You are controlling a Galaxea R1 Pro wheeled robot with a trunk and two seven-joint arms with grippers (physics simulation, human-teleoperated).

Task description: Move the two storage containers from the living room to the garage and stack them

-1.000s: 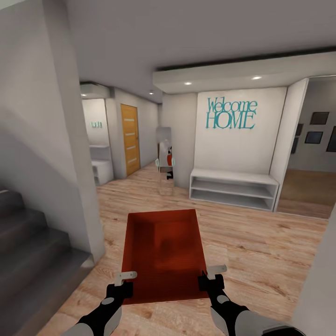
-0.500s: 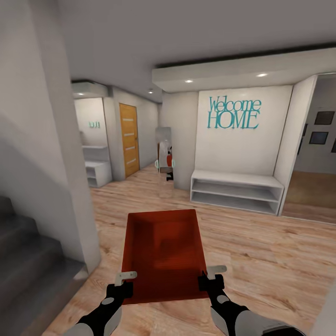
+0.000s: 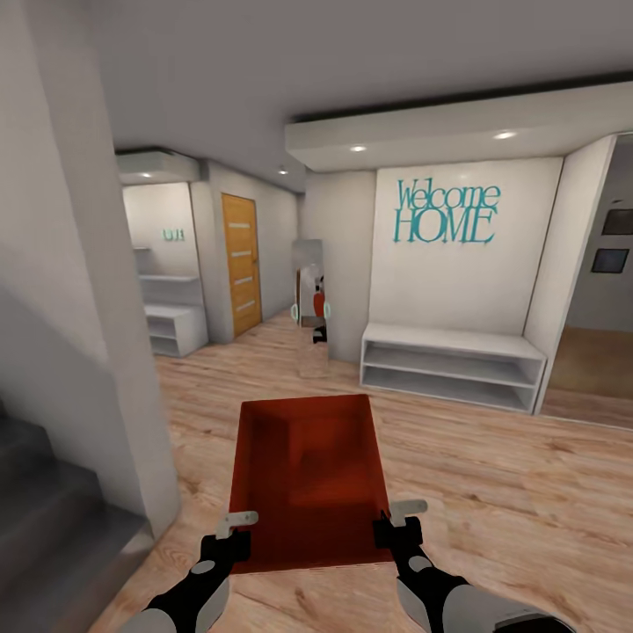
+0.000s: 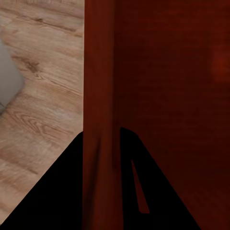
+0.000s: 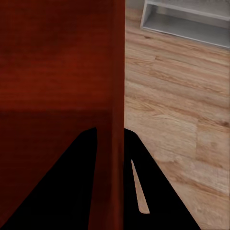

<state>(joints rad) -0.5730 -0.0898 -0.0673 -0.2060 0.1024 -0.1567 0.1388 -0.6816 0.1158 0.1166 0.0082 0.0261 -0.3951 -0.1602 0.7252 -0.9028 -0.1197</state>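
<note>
Light wood plank floor [image 3: 492, 492], white shelf bench [image 3: 453, 365] far right under teal wall lettering [image 3: 446, 213], orange door [image 3: 242, 264] far left, grey stairs [image 3: 53, 519] near left.

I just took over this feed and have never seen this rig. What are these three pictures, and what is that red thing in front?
You are driving a wheeled robot with two arms. The big picture comes from its head camera, looking down over both arms into a hallway with a wood plank floor, a white bench shelf under a "Welcome HOME" sign, and an orange door. The red thing is an open storage container, carried above the floor. The left gripper pinches its left wall and the right gripper its right wall. The two small pictures come from cameras near each gripper: each looks along the dark fingers, with a container wall clamped between them.
</note>
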